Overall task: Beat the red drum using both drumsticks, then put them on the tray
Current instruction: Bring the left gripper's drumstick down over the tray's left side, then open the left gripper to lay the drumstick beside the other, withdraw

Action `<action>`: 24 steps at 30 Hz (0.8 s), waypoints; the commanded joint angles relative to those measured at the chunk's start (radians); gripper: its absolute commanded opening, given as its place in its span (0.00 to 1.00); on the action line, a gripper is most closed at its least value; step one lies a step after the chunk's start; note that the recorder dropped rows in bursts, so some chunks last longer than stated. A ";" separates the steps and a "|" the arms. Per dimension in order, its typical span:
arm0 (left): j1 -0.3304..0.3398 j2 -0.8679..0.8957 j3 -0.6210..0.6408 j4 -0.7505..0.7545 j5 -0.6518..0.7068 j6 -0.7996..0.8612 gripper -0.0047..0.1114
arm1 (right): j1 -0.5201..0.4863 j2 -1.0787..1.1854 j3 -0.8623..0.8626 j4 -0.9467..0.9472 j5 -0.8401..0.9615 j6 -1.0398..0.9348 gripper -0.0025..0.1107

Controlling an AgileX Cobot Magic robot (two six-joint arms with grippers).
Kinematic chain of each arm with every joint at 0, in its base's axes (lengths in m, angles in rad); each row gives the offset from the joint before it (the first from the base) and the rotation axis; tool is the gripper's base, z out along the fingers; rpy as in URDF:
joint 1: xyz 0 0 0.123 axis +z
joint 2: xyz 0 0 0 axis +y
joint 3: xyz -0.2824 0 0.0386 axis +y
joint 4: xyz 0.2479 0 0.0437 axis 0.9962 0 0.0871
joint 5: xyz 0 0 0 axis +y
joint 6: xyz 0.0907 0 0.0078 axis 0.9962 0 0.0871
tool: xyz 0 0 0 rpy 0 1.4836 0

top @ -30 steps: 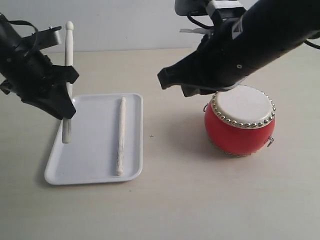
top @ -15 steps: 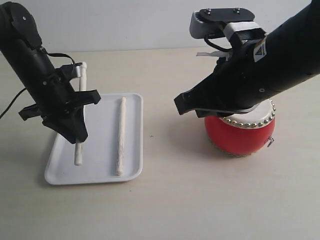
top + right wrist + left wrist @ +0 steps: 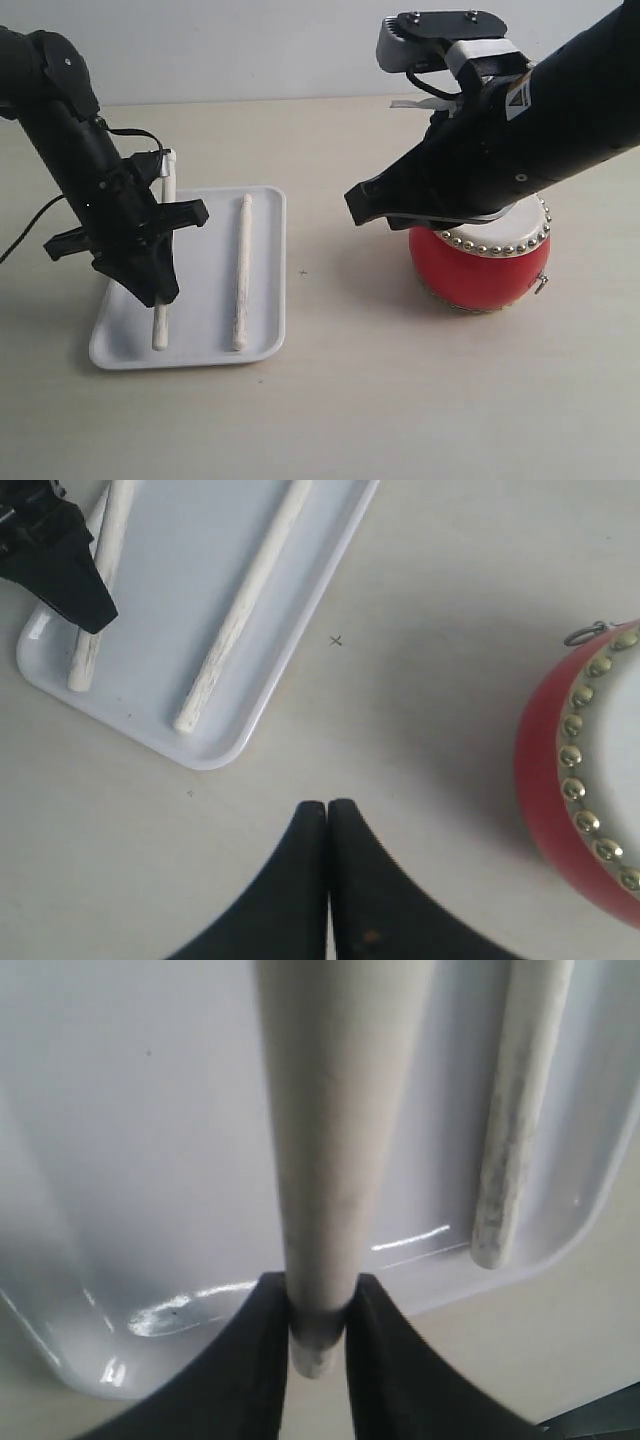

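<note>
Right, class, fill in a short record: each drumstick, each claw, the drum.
Left claw: shut on the first drumstick, over the tray
First drumstick: tilted, low end near the tray floor; contact unclear
Second drumstick: lying flat in the tray, free
Right claw: shut, empty, above the table beside the red drum
Red drum: upright on the table, apart from the tray

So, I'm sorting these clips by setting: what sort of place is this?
Likely a robotics lab bench, not a home: two black robot arms, a bare pale tabletop against a plain wall, and just staged props, a red drum and white tray with drumsticks.
</note>
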 commanded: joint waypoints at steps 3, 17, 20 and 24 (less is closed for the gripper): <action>-0.008 0.016 0.005 0.006 0.002 -0.008 0.07 | 0.001 -0.007 0.004 0.000 -0.028 -0.010 0.02; -0.006 0.021 0.001 0.046 0.002 -0.003 0.46 | 0.001 -0.007 0.004 -0.002 -0.059 -0.010 0.02; -0.006 -0.034 0.005 0.131 0.002 0.055 0.33 | 0.001 -0.017 0.004 -0.024 -0.069 -0.010 0.02; -0.006 -0.219 0.112 0.150 0.002 0.129 0.04 | 0.001 -0.091 0.004 -0.117 -0.052 0.028 0.02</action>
